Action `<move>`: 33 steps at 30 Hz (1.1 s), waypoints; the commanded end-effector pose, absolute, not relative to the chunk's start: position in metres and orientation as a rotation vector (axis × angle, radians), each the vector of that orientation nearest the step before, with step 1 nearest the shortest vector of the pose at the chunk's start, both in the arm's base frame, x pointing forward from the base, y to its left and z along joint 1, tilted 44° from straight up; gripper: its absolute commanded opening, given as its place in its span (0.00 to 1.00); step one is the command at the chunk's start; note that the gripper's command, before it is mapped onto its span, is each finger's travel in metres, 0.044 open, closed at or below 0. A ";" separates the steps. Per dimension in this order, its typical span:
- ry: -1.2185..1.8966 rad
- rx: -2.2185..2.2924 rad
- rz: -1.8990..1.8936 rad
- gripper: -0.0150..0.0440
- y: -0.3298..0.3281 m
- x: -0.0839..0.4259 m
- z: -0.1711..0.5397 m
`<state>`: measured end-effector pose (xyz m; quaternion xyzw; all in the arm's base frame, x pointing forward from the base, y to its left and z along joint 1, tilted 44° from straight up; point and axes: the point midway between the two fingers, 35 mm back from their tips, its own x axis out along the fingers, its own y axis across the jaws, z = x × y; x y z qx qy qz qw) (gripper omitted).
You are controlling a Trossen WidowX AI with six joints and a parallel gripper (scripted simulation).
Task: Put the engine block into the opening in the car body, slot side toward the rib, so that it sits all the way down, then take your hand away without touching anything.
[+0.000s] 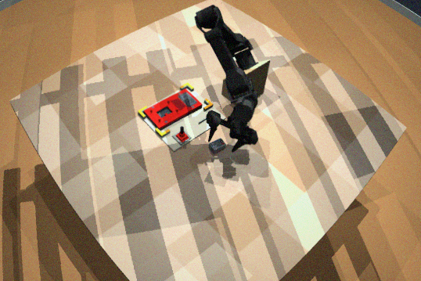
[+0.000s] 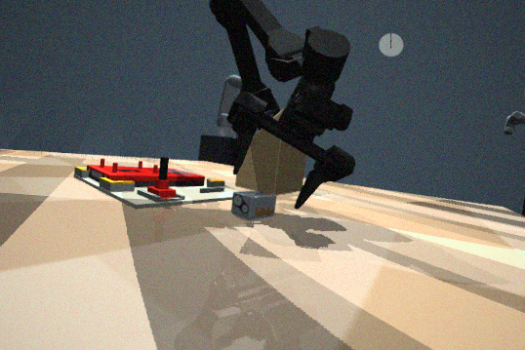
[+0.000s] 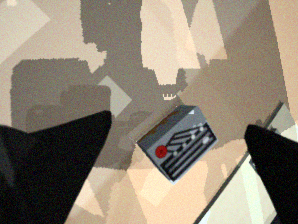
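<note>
Exterior view: the gripper (image 1: 223,145) (image 2: 266,190) (image 3: 178,124), fingers spread wide and holding nothing, hangs above the engine block (image 1: 217,145) (image 2: 254,205) (image 3: 177,143), which sits on the table (image 1: 176,246) (image 2: 322,297) (image 3: 175,200) near frame centre, outside the red car body (image 1: 182,113) (image 2: 182,178).

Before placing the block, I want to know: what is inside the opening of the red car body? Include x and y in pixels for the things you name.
The opening (image 1: 164,112) shows only a dark grey patch; its depth and any rib are unclear.

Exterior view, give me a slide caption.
Open gripper above the grey engine block, red car body beyond.
</note>
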<state>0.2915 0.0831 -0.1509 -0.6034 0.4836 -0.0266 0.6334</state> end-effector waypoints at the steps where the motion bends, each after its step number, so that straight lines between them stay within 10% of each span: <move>1: 1.149 -1.467 0.011 1.00 0.085 0.294 -0.152; 33: 1.413 -2.196 0.927 1.00 0.089 0.303 -0.146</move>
